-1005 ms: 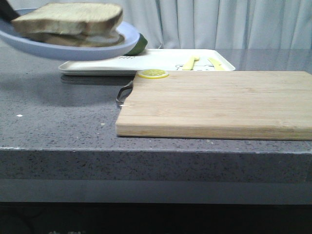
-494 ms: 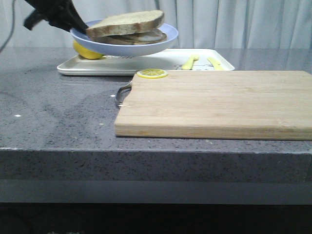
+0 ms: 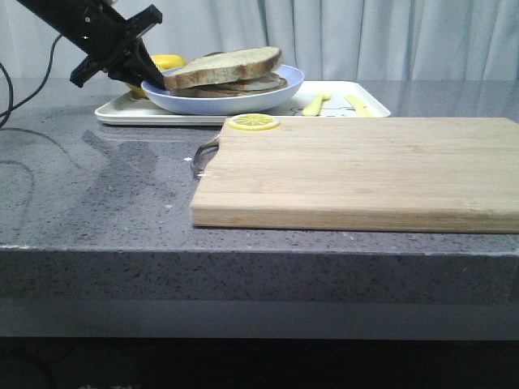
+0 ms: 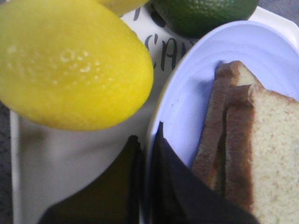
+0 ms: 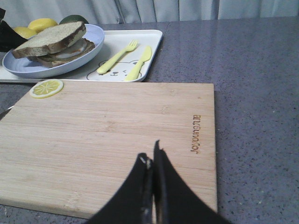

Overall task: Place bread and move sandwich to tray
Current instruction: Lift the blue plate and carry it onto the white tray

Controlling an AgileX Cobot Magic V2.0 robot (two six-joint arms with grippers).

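The sandwich lies on the round pale-blue plate, with the plain bread slice as its top layer. The plate sits low over the left half of the white tray. I cannot tell whether it touches the tray. My left gripper is shut on the plate's left rim. In the left wrist view its fingertips pinch the rim beside the sandwich. My right gripper is shut and empty above the wooden cutting board. It is out of the front view.
A lemon and a lime lie on the tray right by the left gripper. A yellow fork and knife lie on the tray's right half. A lemon slice sits on the board's far left corner.
My left gripper has carried the plate with the sandwich from high at the near left, rightward and away, down onto the tray's left half.
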